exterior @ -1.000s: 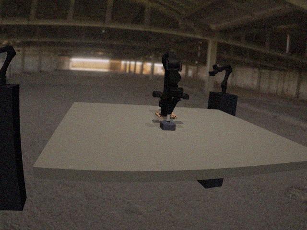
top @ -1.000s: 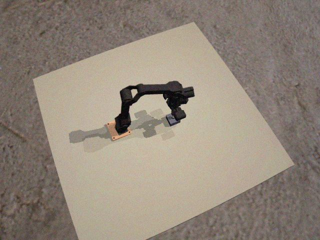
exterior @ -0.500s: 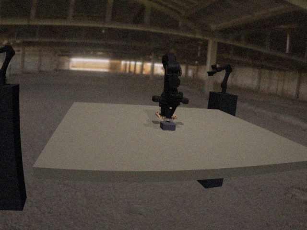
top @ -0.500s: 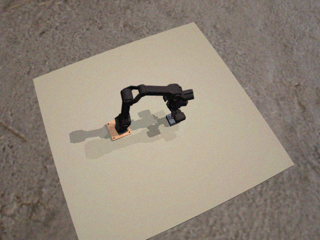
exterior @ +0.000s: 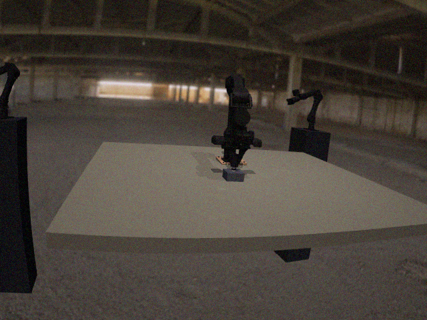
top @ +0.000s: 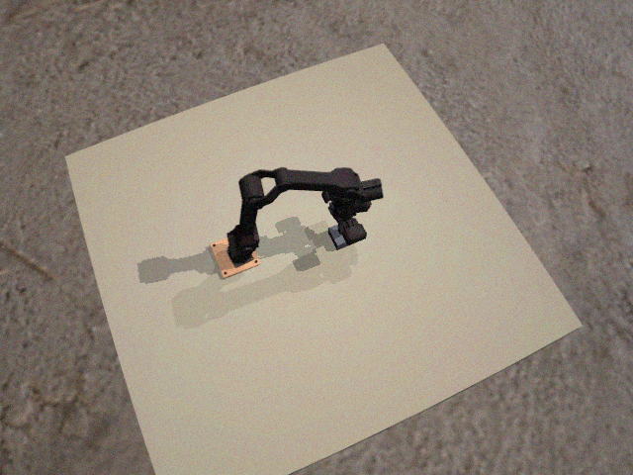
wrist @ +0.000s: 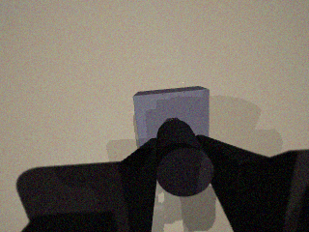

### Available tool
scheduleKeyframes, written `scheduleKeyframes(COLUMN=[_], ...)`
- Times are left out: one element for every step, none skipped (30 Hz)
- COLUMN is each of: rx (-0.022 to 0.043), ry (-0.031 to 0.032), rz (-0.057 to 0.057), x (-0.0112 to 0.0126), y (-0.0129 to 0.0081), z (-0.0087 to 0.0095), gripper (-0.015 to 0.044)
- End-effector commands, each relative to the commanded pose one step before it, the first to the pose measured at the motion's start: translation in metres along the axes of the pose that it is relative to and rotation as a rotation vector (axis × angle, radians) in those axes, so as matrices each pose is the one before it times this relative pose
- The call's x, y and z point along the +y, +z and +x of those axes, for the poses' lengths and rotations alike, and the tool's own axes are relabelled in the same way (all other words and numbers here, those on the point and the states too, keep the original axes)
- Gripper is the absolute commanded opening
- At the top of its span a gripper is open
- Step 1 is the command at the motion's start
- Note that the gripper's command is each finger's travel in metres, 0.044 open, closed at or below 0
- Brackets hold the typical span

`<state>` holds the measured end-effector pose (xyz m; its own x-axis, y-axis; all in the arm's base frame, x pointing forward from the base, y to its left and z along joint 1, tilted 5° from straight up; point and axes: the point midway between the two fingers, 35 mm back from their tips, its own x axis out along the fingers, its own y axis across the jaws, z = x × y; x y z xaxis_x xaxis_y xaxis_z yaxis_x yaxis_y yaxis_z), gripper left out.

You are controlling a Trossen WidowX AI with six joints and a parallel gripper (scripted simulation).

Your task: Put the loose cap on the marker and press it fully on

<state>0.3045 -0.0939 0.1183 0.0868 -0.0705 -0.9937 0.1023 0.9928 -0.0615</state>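
Note:
The dark blue-grey holder block [top: 335, 237] [exterior: 233, 176] [wrist: 147, 103] sits on the table. My gripper [top: 352, 233] [exterior: 235, 165] [wrist: 176, 142] is shut on the dark round cap [wrist: 184, 171], pointing down just above the block. In the wrist view the cap covers the spot over the block where the marker stands. In the exterior view only a thin light sliver of the marker [exterior: 233, 169] shows between the fingertips and the block. The frames do not show how far the cap sits on the marker.
The arm's orange base plate [top: 248, 264] [exterior: 243, 163] is bolted on the table behind the block. The table's front edge [exterior: 207, 243] is nearer the exterior camera. Two other dark arms on pedestals [exterior: 15, 207] [exterior: 309, 143] stand off the table.

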Motion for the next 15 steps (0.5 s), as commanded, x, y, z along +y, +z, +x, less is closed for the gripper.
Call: scheduleKeyframes(rx=[-0.00027,0.00000,0.00000,0.00000,0.00000,0.00000,0.00000,0.00000,0.00000,0.00000,0.00000,0.00000,0.00000,0.00000,0.00000], ry=[-0.00005,0.00000,0.00000,0.00000,0.00000,0.00000,0.00000,0.00000,0.00000,0.00000,0.00000,0.00000,0.00000,0.00000,0.00000], rz=[0.0000,0.0000,0.0000,0.0000,0.0000,0.0000,0.0000,0.0000,0.0000,0.0000,0.0000,0.0000,0.0000,0.0000,0.0000], x=[-0.00002,0.00000,0.00000,0.00000,0.00000,0.00000,0.00000,0.00000,0.00000,0.00000,0.00000,0.00000,0.00000,0.00000,0.00000], y=[0.00007,0.00000,0.00000,0.00000,0.00000,0.00000,0.00000,0.00000,0.00000,0.00000,0.00000,0.00000,0.00000,0.00000,0.00000], z=[-0.00010,0.00000,0.00000,0.00000,0.00000,0.00000,0.00000,0.00000,0.00000,0.00000,0.00000,0.00000,0.00000,0.00000,0.00000], gripper=[0.0079,0.0105,0.0131,0.0158,0.0184,0.0210,0.0236,0.0263,0.0289,0.0315,0.0341,0.0367,0.0394,0.0420,0.0440])
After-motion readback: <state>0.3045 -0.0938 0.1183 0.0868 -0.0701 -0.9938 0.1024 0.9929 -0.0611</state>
